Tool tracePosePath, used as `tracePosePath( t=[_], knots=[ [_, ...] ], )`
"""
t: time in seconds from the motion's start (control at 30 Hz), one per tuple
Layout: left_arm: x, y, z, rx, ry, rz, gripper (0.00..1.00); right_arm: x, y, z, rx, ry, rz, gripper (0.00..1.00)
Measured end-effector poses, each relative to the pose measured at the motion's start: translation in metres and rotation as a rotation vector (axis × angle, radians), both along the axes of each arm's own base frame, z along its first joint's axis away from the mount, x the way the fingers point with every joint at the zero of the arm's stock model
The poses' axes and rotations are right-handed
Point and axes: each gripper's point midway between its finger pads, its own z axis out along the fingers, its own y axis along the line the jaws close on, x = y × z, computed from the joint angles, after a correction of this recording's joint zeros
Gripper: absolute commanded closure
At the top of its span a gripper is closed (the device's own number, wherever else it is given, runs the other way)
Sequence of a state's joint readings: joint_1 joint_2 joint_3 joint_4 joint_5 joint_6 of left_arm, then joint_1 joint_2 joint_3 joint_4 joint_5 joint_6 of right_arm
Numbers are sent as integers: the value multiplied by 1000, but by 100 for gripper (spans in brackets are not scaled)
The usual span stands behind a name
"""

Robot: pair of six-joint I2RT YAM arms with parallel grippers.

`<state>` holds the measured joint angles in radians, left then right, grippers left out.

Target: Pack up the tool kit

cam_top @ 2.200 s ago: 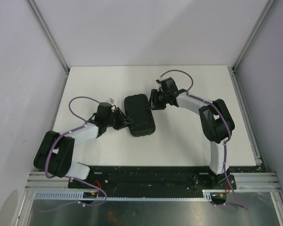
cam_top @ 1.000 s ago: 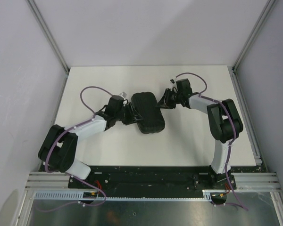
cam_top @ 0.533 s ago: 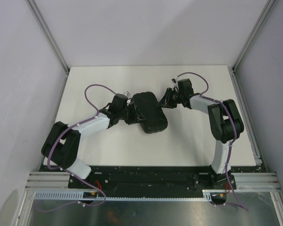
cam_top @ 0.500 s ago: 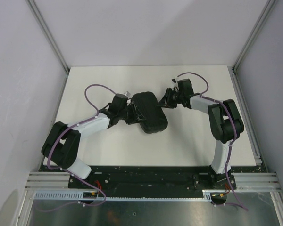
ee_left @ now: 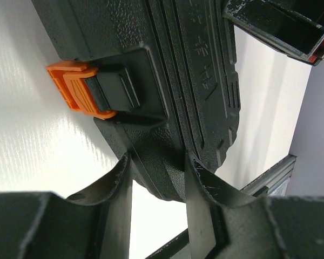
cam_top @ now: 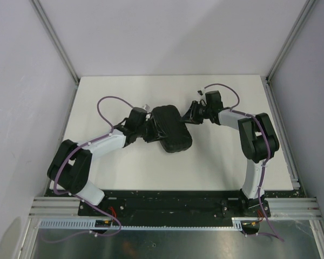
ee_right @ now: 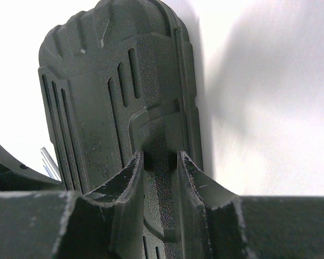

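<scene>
While the closed black case [cam_top: 171,129] lies slantwise near the middle of the white table [cam_top: 216,162], both arms reach low toward it from either side. The left arm [cam_top: 100,147] folds at its elbow by the near left corner and stretches rightward. Its left gripper [cam_top: 148,130] is clamped over the case's left rim, fingers [ee_left: 197,183] straddling the edge just beside the orange latch [ee_left: 78,89]. The right arm [cam_top: 254,137] bends at the right, forearm running leftward. The right gripper [cam_top: 188,115] pinches the case's far right rim, fingers [ee_right: 130,181] tight on a moulded ridge.
</scene>
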<state>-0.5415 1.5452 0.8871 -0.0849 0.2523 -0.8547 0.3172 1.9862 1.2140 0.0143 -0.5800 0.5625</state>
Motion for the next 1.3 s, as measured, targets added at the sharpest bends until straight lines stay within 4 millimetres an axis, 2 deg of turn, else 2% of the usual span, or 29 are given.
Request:
tracePosePath(
  t=[0.4, 0.67, 0.8, 0.97, 1.03, 1.1, 1.13, 1.3],
  knots=[
    [6, -8, 11, 1, -53, -13, 99, 3, -14, -1, 37, 28, -16, 99],
    [8, -21, 22, -23, -69, -44, 99, 6, -24, -2, 42, 36, -34, 100],
    [9, -31, 29, -51, -81, -74, 99, 10, -31, -3, 39, 37, -54, 100],
    [18, -60, 54, -138, -169, -137, 99, 17, -45, -9, 14, 40, -102, 100],
    [22, -71, 59, -159, -204, -161, 98, 13, -46, -18, -5, 58, -101, 100],
    [27, -82, 68, -197, -238, -182, 98, -3, -46, -39, -44, 122, -94, 100],
    [29, -86, 71, -204, -252, -187, 98, -9, -45, -44, -31, 147, -82, 100],
    [38, -99, 71, -237, -277, -207, 97, -24, -36, -45, -37, 191, -49, 100]
  ],
)
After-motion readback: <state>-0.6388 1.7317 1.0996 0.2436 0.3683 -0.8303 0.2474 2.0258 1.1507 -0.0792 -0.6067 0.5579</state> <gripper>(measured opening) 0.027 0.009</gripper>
